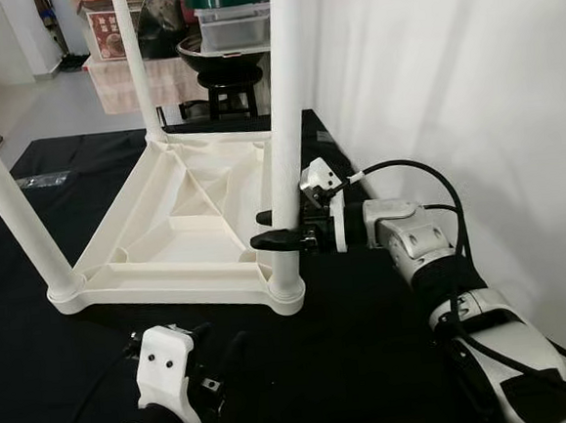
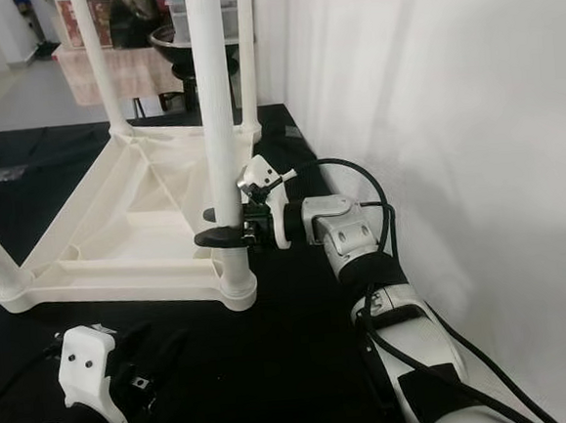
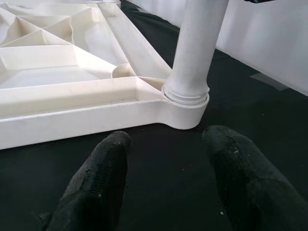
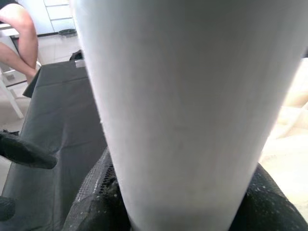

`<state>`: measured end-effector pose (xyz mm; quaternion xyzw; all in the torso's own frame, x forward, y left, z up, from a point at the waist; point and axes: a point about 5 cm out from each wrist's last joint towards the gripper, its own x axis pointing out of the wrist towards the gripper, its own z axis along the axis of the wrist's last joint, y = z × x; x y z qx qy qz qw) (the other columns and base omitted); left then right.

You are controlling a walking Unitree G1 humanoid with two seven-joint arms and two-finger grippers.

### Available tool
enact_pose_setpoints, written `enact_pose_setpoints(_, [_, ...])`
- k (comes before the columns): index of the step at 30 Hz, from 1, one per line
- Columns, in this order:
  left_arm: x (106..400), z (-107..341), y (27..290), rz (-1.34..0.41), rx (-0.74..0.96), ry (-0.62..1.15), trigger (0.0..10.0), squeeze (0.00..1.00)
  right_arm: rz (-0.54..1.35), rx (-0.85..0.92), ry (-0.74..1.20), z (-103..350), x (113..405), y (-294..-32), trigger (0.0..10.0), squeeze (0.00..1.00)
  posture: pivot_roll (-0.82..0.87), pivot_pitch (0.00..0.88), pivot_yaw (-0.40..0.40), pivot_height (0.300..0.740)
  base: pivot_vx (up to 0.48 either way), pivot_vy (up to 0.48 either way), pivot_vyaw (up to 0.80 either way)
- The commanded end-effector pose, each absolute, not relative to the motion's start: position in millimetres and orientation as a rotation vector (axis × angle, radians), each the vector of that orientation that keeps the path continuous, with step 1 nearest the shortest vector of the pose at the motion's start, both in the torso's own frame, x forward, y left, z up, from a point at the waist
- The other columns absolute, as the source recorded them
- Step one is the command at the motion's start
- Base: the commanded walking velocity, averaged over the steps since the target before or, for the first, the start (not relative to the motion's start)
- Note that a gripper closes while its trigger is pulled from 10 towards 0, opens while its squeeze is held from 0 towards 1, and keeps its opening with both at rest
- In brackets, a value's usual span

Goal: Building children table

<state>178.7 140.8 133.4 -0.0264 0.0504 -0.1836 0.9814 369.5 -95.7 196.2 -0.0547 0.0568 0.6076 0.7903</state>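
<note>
The right gripper [image 1: 277,229] has its fingers [image 1: 277,239] clamped on the near-right leg [image 1: 284,123] low down, forearm level, reaching in from 3 o'clock. The left gripper [image 1: 221,358], fingers [image 3: 96,180] spread and holding nothing, rests at 6 o'clock. The upturned tabletop [image 1: 180,215] on the black surface [image 1: 352,343] carries four legs.

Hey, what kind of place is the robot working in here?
Probably a lived-in home: a black-covered work surface against a white wall, stacked storage boxes behind, and an upturned white plastic table being assembled.
</note>
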Motion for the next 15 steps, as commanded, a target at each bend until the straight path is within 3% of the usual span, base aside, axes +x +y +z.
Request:
enact_pose_setpoints(1, [177,131,140,-0.369,-0.055,0.112,10.0,0.0,1.289,-0.095,0.146,189,370,-100,0.0,0.0,0.08,0.0,-0.06,0.74,0.0,0.0,0.0])
enact_pose_setpoints(5, [176,131,139,-0.369,-0.058,0.113,10.0,0.0,1.189,-0.059,0.158,178,371,-104,0.0,0.0,0.07,0.0,-0.063,0.74,0.0,0.0,0.0])
enact_pose_setpoints(7, [174,130,146,-0.347,-0.054,0.119,10.0,0.0,0.458,-0.03,0.401,119,363,-112,0.0,0.0,0.06,0.0,-0.063,0.74,0.0,0.0,0.0])
enact_pose_setpoints(8, [174,130,146,-0.347,-0.054,0.119,10.0,0.0,0.458,-0.03,0.401,119,363,-112,0.0,0.0,0.06,0.0,-0.063,0.74,0.0,0.0,0.0])
enact_pose_setpoints(9, [174,130,148,-0.339,-0.05,0.122,10.0,0.0,0.371,-0.018,0.5,96,335,-103,0.0,0.0,0.06,0.0,-0.051,0.74,0.0,0.0,0.0])
enact_pose_setpoints(10, [174,130,148,-0.339,-0.05,0.122,10.0,0.0,0.371,-0.018,0.5,96,335,-103,0.0,0.0,0.06,0.0,-0.051,0.74,0.0,0.0,0.0])
enact_pose_setpoints(11, [174,129,150,-0.334,-0.047,0.125,10.0,0.0,0.352,0.004,0.552,86,315,-96,0.0,0.0,0.06,0.0,-0.047,0.74,0.0,0.0,0.0])
enact_pose_setpoints(13, [174,129,150,-0.334,-0.047,0.125,10.0,0.0,0.352,0.004,0.552,86,315,-96,0.0,0.0,0.06,0.0,-0.047,0.74,0.0,0.0,0.0])
enact_pose_setpoints(15, [176,127,146,-0.348,-0.052,0.131,10.0,0.0,0.504,-0.074,0.491,105,319,-80,0.0,0.0,0.04,0.0,-0.048,0.74,0.0,0.0,0.0])
